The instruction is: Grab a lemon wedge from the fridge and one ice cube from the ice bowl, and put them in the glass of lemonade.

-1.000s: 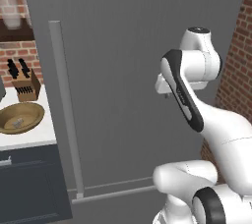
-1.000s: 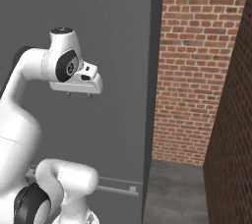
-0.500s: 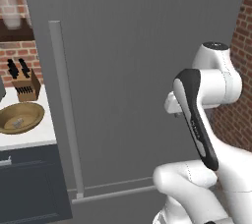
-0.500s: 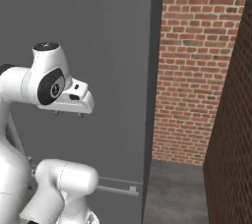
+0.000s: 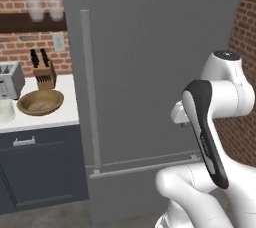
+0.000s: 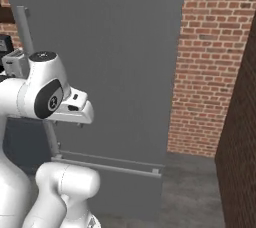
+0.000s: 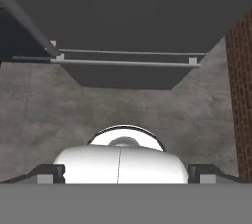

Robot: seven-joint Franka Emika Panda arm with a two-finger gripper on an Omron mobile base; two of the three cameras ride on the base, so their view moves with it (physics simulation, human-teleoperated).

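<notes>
1. Right now our gripper (image 7: 120, 179) points down at the floor, jaws spread wide and empty.
2. We risk swinging into the closed fridge (image 5: 150, 47), because its handle (image 5: 90, 92) stands well left of us.
3. Left, the wooden bowl (image 5: 40, 102) sits on the counter (image 5: 60, 117); we can make out a small grey object in it.

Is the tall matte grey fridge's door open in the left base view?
No: the tall matte grey fridge shows one flat closed front, its long vertical grey bar handle lying against it, and no shelves are visible.
</notes>
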